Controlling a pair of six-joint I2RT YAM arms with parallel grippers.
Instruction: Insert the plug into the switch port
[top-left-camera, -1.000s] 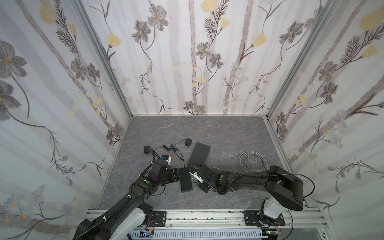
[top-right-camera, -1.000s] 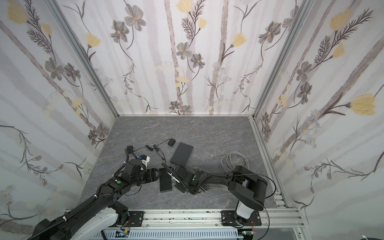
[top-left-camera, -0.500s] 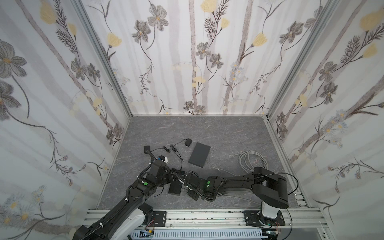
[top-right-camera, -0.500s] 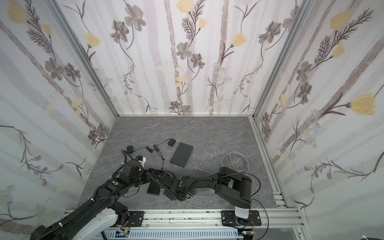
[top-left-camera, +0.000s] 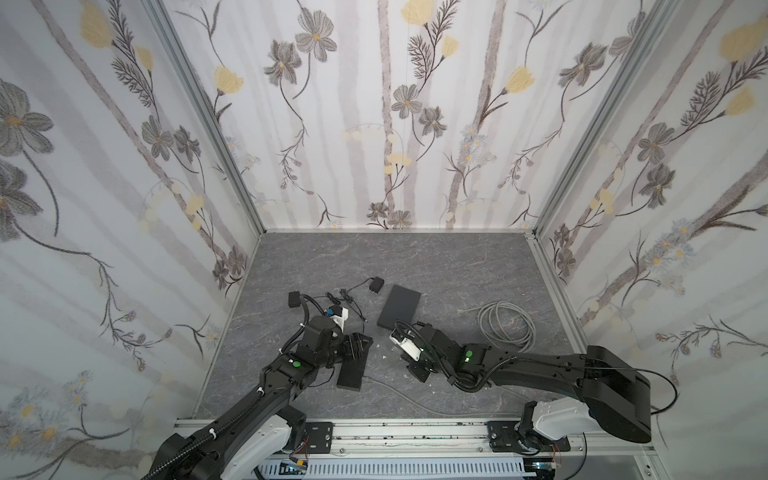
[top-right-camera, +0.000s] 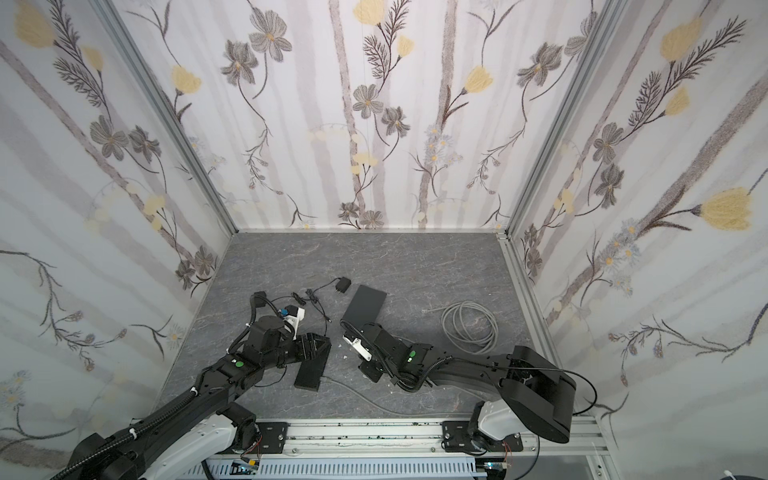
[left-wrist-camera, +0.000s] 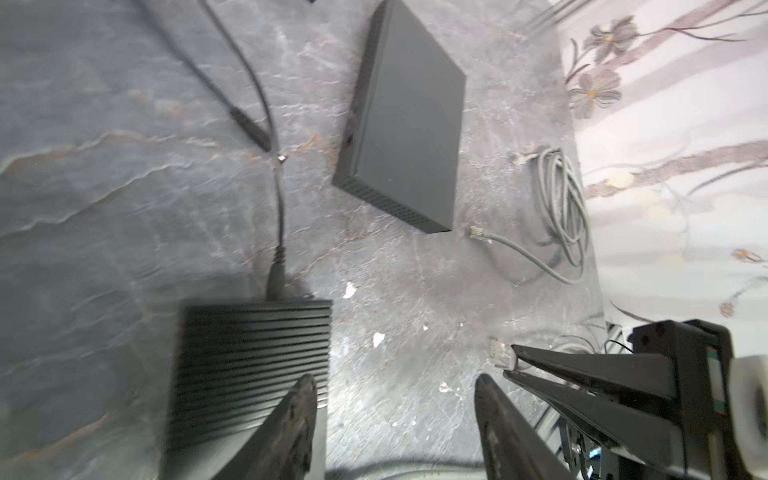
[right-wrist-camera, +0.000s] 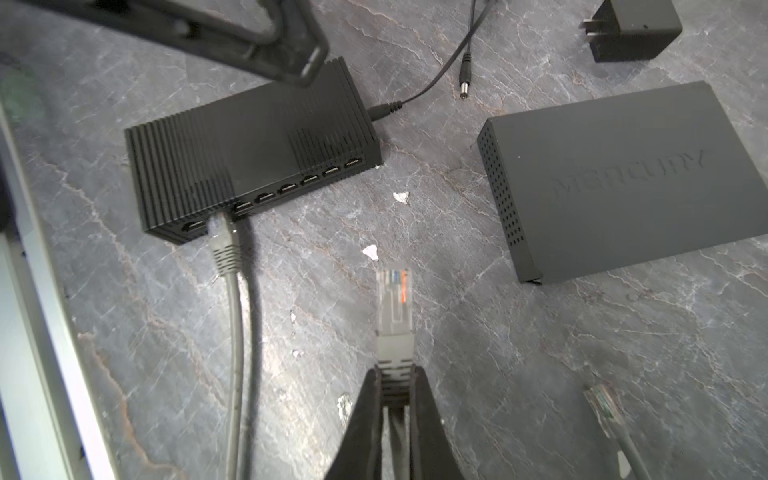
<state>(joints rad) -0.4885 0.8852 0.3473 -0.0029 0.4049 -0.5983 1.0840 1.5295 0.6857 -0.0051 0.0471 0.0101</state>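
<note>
With the right gripper (right-wrist-camera: 394, 376) clamped on the plug (right-wrist-camera: 394, 299) and the left gripper (left-wrist-camera: 395, 388) spread over the switch (right-wrist-camera: 249, 149), a skewed push might shove the switch left.

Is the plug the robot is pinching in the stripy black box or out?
Out. The plug sits in the right gripper, with bare table between it and the switch.

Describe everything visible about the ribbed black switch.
The ribbed black switch is a flat, matte plastic-looking box lying on the grey table. Ports line one long side; a grey cable is plugged in near one end, and a thin black lead enters a short end. The open left gripper hangs over it; contact unclear.
</note>
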